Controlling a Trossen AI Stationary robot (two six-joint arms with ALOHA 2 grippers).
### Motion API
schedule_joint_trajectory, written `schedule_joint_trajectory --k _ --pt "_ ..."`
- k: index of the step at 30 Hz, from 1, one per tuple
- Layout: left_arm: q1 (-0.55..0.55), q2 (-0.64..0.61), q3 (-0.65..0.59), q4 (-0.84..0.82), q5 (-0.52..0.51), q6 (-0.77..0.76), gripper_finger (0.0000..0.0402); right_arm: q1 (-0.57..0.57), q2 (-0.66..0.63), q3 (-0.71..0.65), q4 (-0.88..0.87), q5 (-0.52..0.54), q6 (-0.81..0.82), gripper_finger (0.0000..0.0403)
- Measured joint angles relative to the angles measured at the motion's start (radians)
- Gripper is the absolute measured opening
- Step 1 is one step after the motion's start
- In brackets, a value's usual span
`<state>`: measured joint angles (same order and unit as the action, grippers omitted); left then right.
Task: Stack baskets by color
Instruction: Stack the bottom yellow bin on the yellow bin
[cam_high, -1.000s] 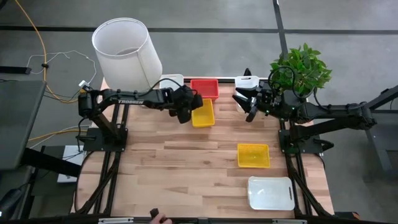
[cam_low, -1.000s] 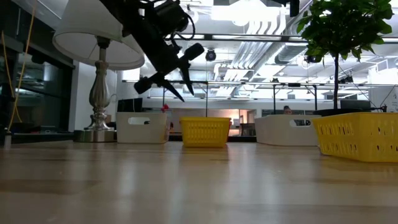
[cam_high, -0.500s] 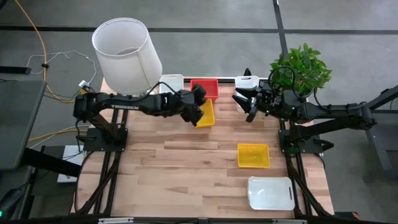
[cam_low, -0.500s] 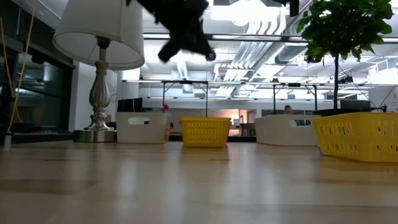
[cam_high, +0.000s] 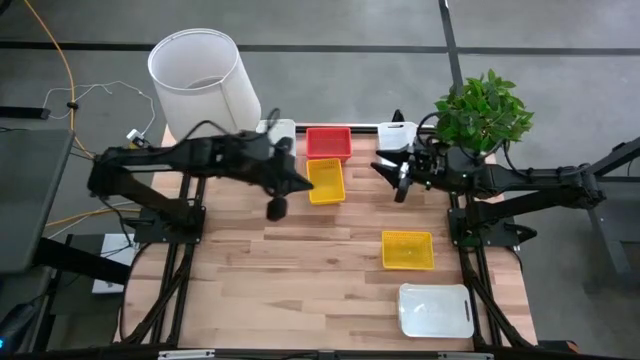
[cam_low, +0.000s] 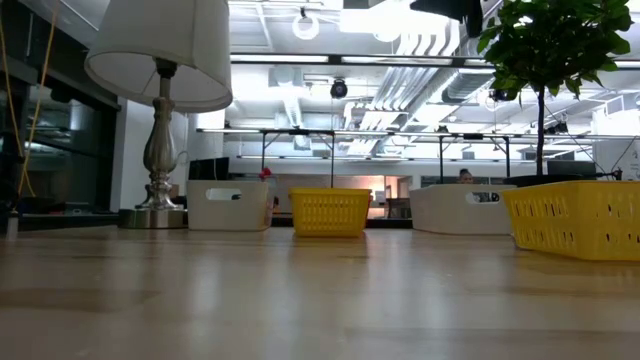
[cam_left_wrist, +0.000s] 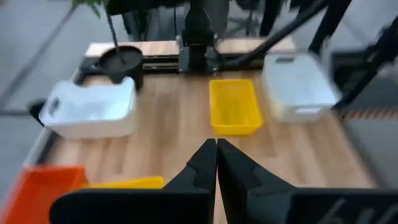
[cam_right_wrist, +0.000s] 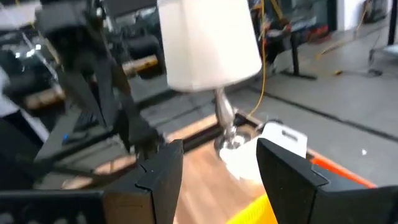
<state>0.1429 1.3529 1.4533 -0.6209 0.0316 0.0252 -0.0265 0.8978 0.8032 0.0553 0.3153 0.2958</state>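
My left gripper (cam_high: 277, 208) hangs shut and empty, high over the table's left half, near the yellow basket (cam_high: 326, 181); in the left wrist view its fingertips (cam_left_wrist: 216, 155) are pressed together. A red basket (cam_high: 328, 141) stands just behind that yellow one at the far edge. My right gripper (cam_high: 396, 176) hovers open and empty at the far right, by a white basket (cam_high: 397, 132). Another yellow basket (cam_high: 408, 250) and a white basket (cam_high: 436, 310) sit on the table's right half. A white basket (cam_high: 280, 128) shows by the lamp.
A lamp with a large white shade (cam_high: 203, 82) stands at the far left corner. A potted plant (cam_high: 484, 108) stands at the far right corner. Bare wood (cam_high: 270, 280) lies across the near left part of the table.
My left gripper has risen from just over the far yellow basket, out of the low view, and drawn back toward the table's left and near side. It has rolled about its own line and its fingers have shut. The baskets have stayed in place.
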Motion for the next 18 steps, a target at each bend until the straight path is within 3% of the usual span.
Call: schedule_joint_trajectory --k 5,11,15,18 --pt "-0.084 -0.188 -0.242 0.234 -0.115 -0.235 0.0000 0.000 0.010 0.046 -0.219 -0.051 0.041 0.0192" --pt "-0.230 -0.336 -0.573 0.656 -0.296 -0.426 0.0000 0.000 0.092 0.229 -0.728 -0.170 0.040 0.0192" --pt "-0.298 -0.354 -0.662 0.794 -0.395 -0.461 0.0000 0.001 0.162 0.301 -1.086 -0.307 0.038 0.0192" --pt "-0.323 -0.352 -0.673 0.800 -0.444 -0.467 0.0000 0.003 0.189 0.283 -1.218 -0.388 0.033 0.0192"
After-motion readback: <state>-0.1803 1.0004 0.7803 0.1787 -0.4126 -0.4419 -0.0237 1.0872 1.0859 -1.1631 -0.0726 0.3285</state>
